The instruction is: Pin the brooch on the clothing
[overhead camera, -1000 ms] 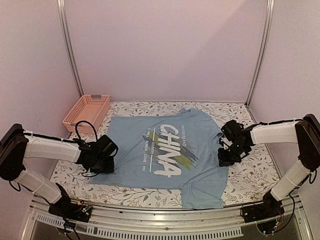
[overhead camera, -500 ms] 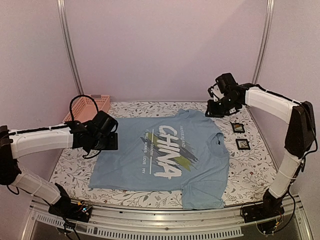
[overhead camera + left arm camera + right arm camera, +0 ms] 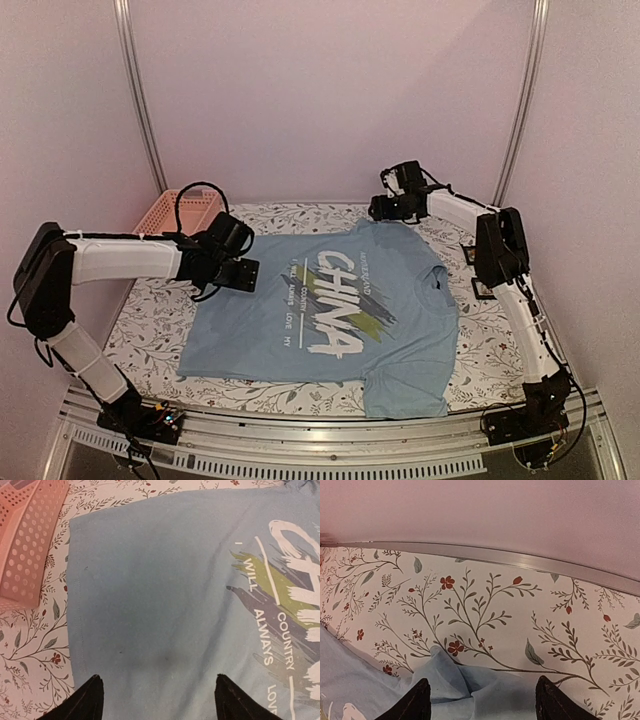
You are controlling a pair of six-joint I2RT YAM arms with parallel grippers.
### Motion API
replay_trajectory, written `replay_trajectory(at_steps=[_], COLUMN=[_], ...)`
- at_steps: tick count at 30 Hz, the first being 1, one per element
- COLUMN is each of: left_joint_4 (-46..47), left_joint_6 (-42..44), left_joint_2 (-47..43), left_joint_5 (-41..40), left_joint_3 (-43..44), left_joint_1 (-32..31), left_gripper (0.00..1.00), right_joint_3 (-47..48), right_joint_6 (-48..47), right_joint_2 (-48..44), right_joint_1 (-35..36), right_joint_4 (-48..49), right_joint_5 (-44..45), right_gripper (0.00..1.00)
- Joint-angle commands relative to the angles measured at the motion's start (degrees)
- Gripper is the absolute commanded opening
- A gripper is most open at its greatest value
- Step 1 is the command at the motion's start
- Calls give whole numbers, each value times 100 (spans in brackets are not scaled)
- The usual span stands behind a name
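The clothing (image 3: 300, 330), a light blue T-shirt with a white "CHINA" print, lies flat on the floral table. My left gripper (image 3: 243, 272) hovers over its left part. In the left wrist view this gripper (image 3: 159, 702) is open over plain blue fabric (image 3: 165, 605), with nothing between its fingers. My right gripper (image 3: 378, 208) is at the shirt's far edge near the back wall. It is open (image 3: 482, 702) above a small raised fold of blue cloth (image 3: 447, 677) and holds nothing. The brooch is out of view.
A pink basket (image 3: 180, 212) stands at the back left, also showing in the left wrist view (image 3: 25, 540). Small black square frames (image 3: 481, 292) lie to the right, partly behind the right arm. A metal rail (image 3: 520, 559) runs along the wall's foot.
The right arm has swung from the shirt's right side to its far edge, and its gripper has gone from shut to open. The left gripper moved up and right over the shirt, opening wider.
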Motion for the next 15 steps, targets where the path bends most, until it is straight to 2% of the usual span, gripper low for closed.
replay_trajectory(at_steps=[1, 7, 13, 15], left_joint_4=[157, 98, 21, -3], left_joint_6=[278, 393, 527, 540], left_joint_2=[181, 220, 267, 272], left_joint_5=[268, 205, 165, 144], left_joint_3=[131, 155, 214, 215], left_joint_1=[39, 45, 53, 49], left_gripper=[76, 75, 75, 75], right_joint_3=[291, 437, -140, -238], right_joint_6=[184, 518, 283, 178], right_joint_2=[380, 723, 228, 10], right_joint_1=[0, -5, -5, -1], right_joint_4=[1052, 479, 102, -29], right_joint_5=[-134, -6, 47, -17], right_gripper=[67, 39, 1, 0])
